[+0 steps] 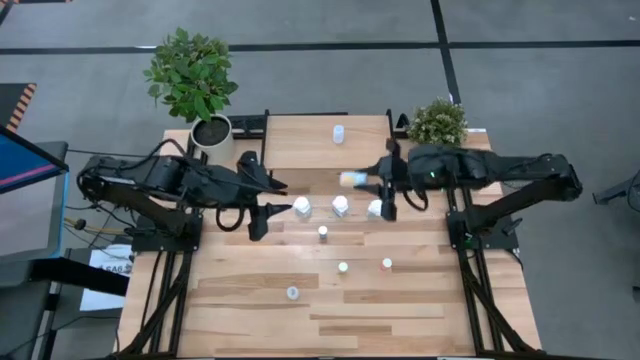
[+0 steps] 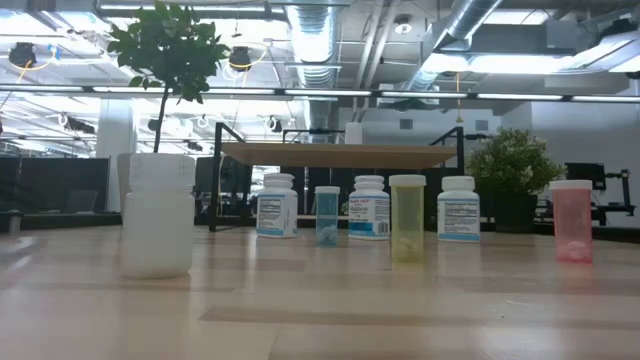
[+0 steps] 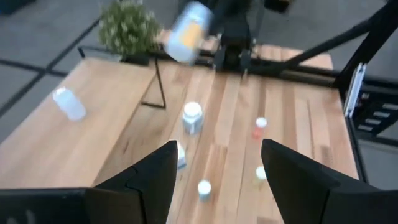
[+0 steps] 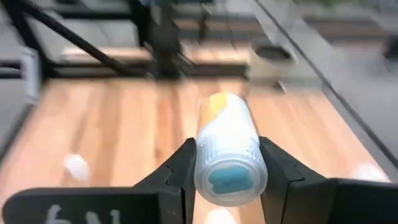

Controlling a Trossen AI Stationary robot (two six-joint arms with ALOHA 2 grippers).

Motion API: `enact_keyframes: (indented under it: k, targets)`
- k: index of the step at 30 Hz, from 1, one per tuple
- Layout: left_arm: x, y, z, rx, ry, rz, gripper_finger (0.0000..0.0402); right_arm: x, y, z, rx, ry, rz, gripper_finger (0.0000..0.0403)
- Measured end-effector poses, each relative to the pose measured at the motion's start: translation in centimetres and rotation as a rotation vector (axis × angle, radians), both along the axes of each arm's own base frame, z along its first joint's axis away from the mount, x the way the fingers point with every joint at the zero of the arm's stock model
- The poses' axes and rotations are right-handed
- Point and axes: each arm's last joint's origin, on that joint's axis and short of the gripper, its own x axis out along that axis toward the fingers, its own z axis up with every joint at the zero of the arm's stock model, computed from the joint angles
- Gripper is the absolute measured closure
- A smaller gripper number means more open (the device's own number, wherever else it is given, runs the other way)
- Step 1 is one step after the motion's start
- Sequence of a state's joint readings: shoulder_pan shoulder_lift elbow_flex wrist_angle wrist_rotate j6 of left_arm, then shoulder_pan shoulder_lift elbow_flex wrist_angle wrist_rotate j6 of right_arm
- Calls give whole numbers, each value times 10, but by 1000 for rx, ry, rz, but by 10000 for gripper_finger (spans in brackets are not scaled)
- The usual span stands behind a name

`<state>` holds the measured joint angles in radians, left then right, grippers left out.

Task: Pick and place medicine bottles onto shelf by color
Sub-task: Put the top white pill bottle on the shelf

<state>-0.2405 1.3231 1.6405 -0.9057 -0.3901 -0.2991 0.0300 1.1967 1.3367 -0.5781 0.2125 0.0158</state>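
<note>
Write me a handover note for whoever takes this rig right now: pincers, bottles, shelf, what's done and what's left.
Right pincer: shut on a pale bottle, held sideways in front of the shelf.
Left pincer: open, empty, above the table left of the bottle row.
One pale bottle stands on the shelf top.
On the table: three white labelled bottles in a row at the shelf's front edge; four small ones in front of them, including a yellowish and a pink one.
Done: one bottle placed. Left: place the held bottle, then the seven on the table.

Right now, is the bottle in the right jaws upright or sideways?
Sideways. The bottle lies horizontal between the right gripper jaws, cap end facing the wrist camera; the high view shows it lengthwise in front of the shelf.
</note>
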Motion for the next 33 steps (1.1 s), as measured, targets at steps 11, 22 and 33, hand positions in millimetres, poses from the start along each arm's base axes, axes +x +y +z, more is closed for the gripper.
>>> enact_keyframes:
  k: [11, 22, 33]
  targets:
    - [29, -6, -27, 18, 134, -2, 182, 4, -79, 5, 100, 295, -347, 275]
    - [47, -10, -49, 32, 242, 9, 181, 23, -131, -41, 285, 755, -452, 275]
    - [47, -9, -49, 34, 237, 31, 181, 52, -149, -70, 298, 910, -374, 274]
